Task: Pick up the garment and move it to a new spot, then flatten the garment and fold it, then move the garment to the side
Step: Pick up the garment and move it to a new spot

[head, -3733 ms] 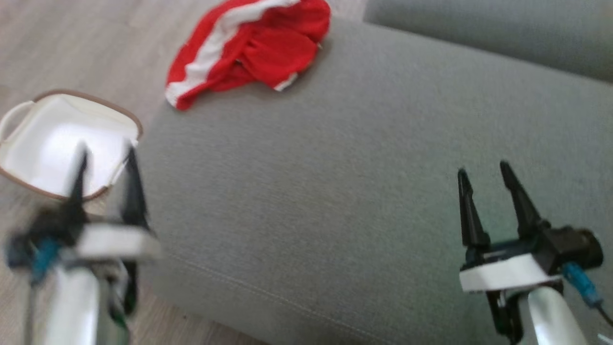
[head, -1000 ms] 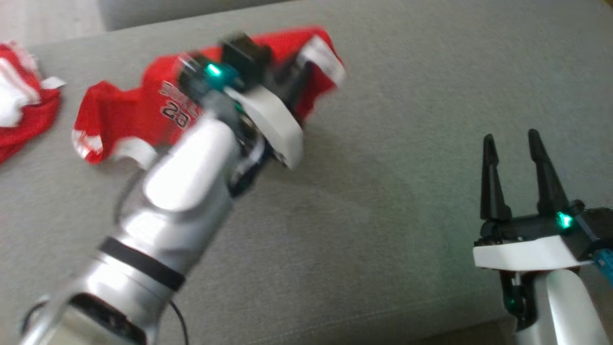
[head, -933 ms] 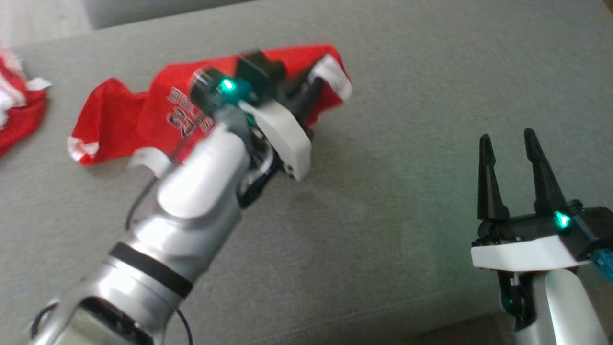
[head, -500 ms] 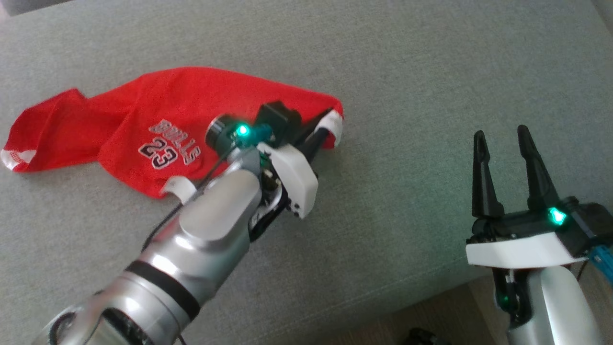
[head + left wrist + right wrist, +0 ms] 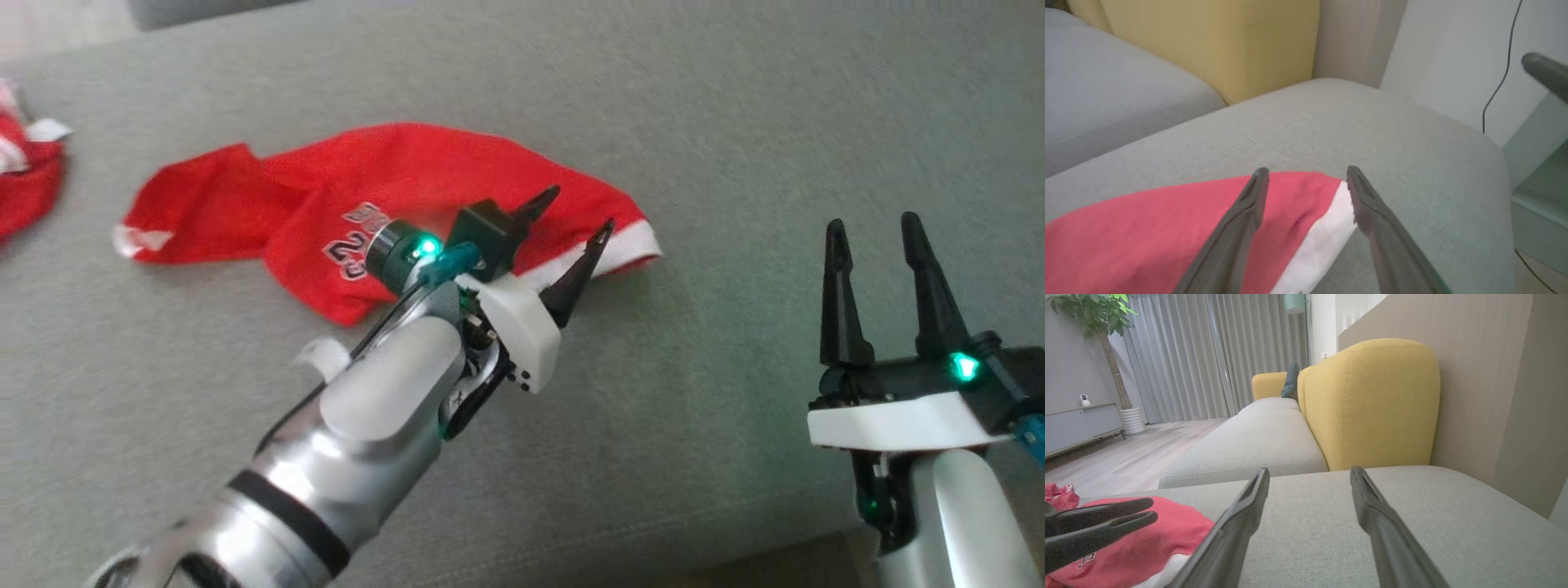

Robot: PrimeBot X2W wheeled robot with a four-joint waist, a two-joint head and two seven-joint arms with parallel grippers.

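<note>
Head view, garment: we are seeing the red garment (image 5: 408, 171) lying crumpled on the grey sofa seat (image 5: 735, 122), loose and contained by nothing.
Head view, left pincer: the left pincer (image 5: 577, 211) is hovering spread over the white hem (image 5: 633, 245), pinching nothing.
Head view, right pincer: the right pincer (image 5: 872, 222) is waiting spread and empty, well apart from the cloth.
Head view, risk: a second red cloth (image 5: 24, 180) is lying at the far left; we are judging it could be mistaken for ours.
Left wrist view, risk: the fingers (image 5: 1241, 228) are straddling the hem corner. Closing low could be catching sofa fabric or two layers, so flattening would be dragging folds along.
Right wrist view, risk: the left pincer's fingers are looking nearly together here, probably from the angle, so trusting this view could be misleading us. The yellow backrest (image 5: 1372, 404) is standing behind.
</note>
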